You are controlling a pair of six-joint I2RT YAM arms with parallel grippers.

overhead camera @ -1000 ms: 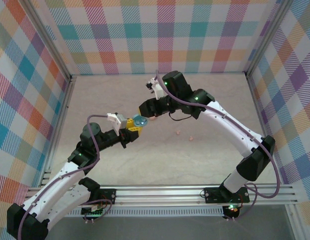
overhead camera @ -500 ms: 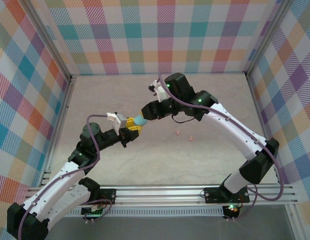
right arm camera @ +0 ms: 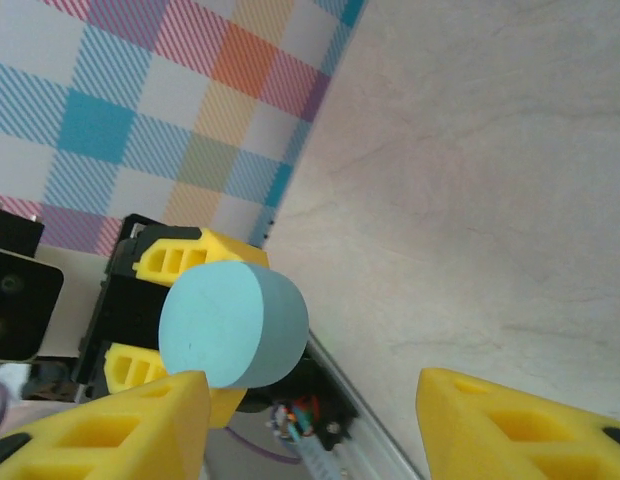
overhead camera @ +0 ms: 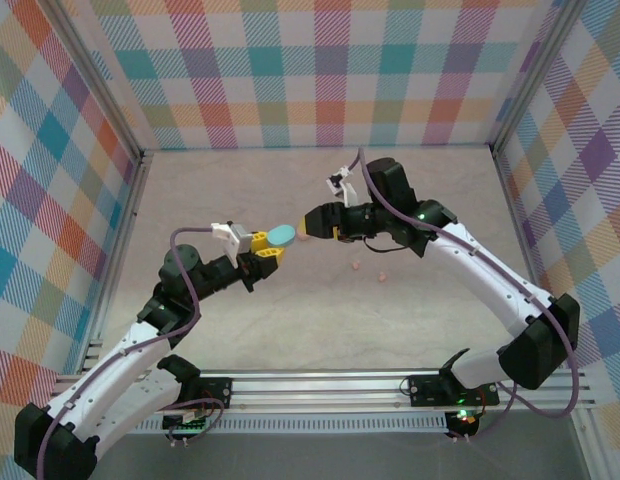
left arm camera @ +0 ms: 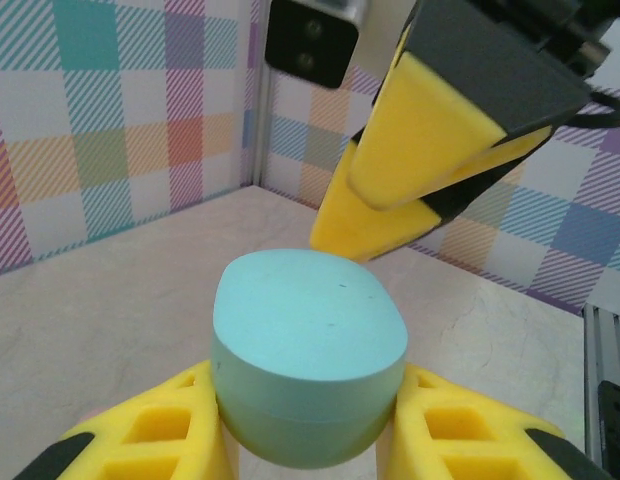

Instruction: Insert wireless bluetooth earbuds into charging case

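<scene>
Two pink earbuds (overhead camera: 358, 265) are lying on the table (overhead camera: 290, 320), just right of its centre. Left of them, a closed light blue case (overhead camera: 281, 235) is being gripped by the left claw (overhead camera: 270, 247) between its yellow fingers. The right claw (overhead camera: 312, 222) is hanging just beside the case, jaws apart, holding nothing.

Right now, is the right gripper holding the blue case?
No, the right gripper is open and clear of the case, which sits clamped in the left gripper.
</scene>
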